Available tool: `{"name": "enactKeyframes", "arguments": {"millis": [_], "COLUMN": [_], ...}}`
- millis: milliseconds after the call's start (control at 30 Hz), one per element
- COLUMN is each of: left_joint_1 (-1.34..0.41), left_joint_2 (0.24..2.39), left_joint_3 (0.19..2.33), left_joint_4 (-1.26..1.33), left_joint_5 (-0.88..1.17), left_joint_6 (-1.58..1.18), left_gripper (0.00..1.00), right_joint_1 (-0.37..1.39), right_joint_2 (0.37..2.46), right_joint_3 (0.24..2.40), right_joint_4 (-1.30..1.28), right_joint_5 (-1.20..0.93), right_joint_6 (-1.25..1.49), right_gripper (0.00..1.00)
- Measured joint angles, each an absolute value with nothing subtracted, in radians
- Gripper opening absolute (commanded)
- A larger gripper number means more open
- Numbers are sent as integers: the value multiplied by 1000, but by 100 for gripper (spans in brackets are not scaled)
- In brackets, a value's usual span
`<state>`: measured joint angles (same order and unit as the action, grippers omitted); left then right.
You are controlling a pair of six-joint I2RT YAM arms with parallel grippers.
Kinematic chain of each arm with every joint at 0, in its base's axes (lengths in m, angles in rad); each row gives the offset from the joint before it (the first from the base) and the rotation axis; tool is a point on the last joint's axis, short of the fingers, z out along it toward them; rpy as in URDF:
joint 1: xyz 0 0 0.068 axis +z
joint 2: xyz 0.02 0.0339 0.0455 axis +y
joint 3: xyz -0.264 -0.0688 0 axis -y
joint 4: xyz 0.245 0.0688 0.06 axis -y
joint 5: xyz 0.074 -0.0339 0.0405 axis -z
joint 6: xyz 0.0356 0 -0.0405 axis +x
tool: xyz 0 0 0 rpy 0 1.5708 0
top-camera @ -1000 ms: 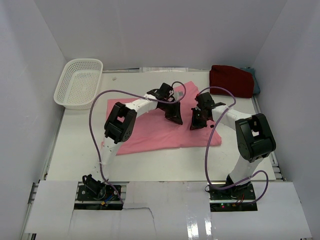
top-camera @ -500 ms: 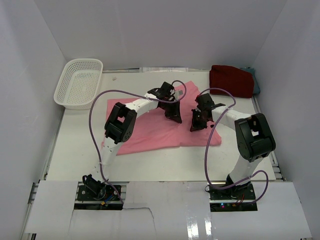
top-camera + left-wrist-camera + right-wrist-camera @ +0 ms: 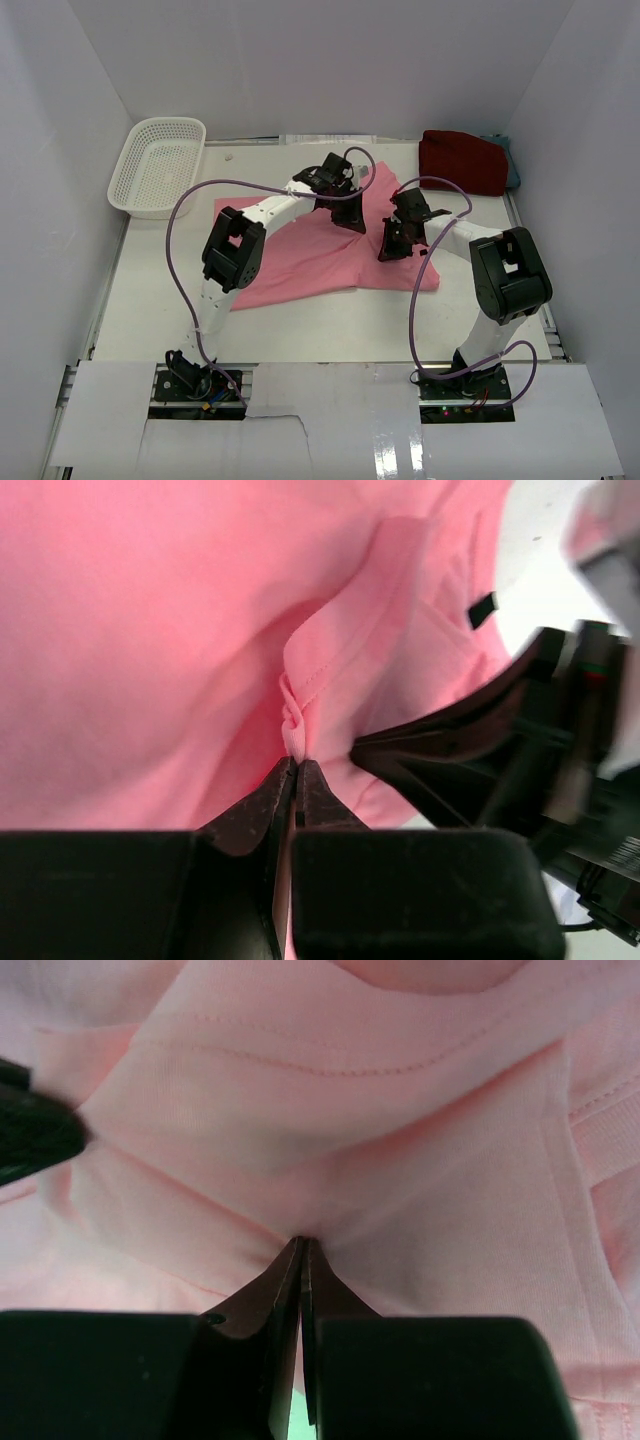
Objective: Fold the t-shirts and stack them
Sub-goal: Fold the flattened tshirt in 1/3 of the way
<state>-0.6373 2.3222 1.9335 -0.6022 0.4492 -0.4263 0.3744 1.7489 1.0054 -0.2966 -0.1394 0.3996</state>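
Table: the white table (image 3: 330, 325) carried the cloth and both arms.
Arms: the left arm (image 3: 232, 250) and the right arm (image 3: 508, 275) rose from the near edge and bent inward over the middle of the table.
Pink t-shirt: the pink t-shirt (image 3: 300, 262) lay spread across the middle of the table. Most of it was flat, and its far right part was drawn up into creases where the two grippers met it.
Right gripper: the right gripper (image 3: 302, 1243) pointed down at the shirt's right part. Its jaws were pressed together on a pinch of pink cloth, with folds running out from the tips.
Left gripper: the left gripper (image 3: 296, 765) sat a little farther back and to the left, near the right one but apart from it. Its jaws were clamped on a narrow rolled fold of the same shirt, which stood up from the tips.
Tab: a small black tab (image 3: 481, 610) showed on the cloth beyond that fold.
Dark red t-shirt: the dark red t-shirt (image 3: 462, 160) lay as a compact bundle at the far right, apart from the pink one.
Teal-grey t-shirt: only an edge of the teal-grey t-shirt (image 3: 512, 160) showed, just beside the dark red one on its right.
Basket: the white basket (image 3: 158, 165) stood at the far left corner, apart from the shirts.
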Motion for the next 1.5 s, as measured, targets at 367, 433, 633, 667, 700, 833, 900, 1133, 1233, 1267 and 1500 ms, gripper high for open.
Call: {"name": "enactKeyframes", "arguments": {"millis": [367, 433, 633, 667, 700, 833, 900, 1133, 1233, 1267, 1500], "left_joint_1": [-650, -650, -654, -656, -657, -658, -658, -658, -658, -657, -593], "left_joint_2": [2303, 2298, 2245, 2234, 2224, 2206, 2206, 2205, 2203, 2201, 2122], "left_joint_3": [1972, 1972, 1969, 1969, 1969, 1969, 1969, 1960, 1947, 1944, 1889], "left_joint_4": [-610, -615, -628, -629, -630, -648, -663, -727, -731, -733, -762], "left_joint_5": [434, 427, 387, 375, 356, 284, 259, 140, 87, 76, 39], "left_joint_6": [-424, -423, -419, -418, -416, -419, -422, -451, -445, -440, -384], "left_gripper": [16, 16, 17, 17, 17, 25, 59, 87, 87, 87, 88], "right_joint_1": [374, 374, 375, 375, 375, 376, 376, 379, 382, 383, 390], "right_joint_2": [1747, 1743, 1742, 1742, 1742, 1742, 1742, 1740, 1734, 1731, 1629], "right_joint_3": [995, 989, 985, 985, 985, 985, 985, 985, 985, 985, 1022], "right_joint_4": [-276, -269, -263, -263, -263, -263, -263, -263, -268, -272, -465], "right_joint_5": [-142, -142, -142, -142, -142, -142, -142, -135, -125, -120, -2], "right_joint_6": [410, 410, 411, 411, 411, 411, 411, 410, 410, 409, 382], "right_gripper": [8, 8, 8, 8, 8, 8, 8, 8, 11, 12, 43]}}
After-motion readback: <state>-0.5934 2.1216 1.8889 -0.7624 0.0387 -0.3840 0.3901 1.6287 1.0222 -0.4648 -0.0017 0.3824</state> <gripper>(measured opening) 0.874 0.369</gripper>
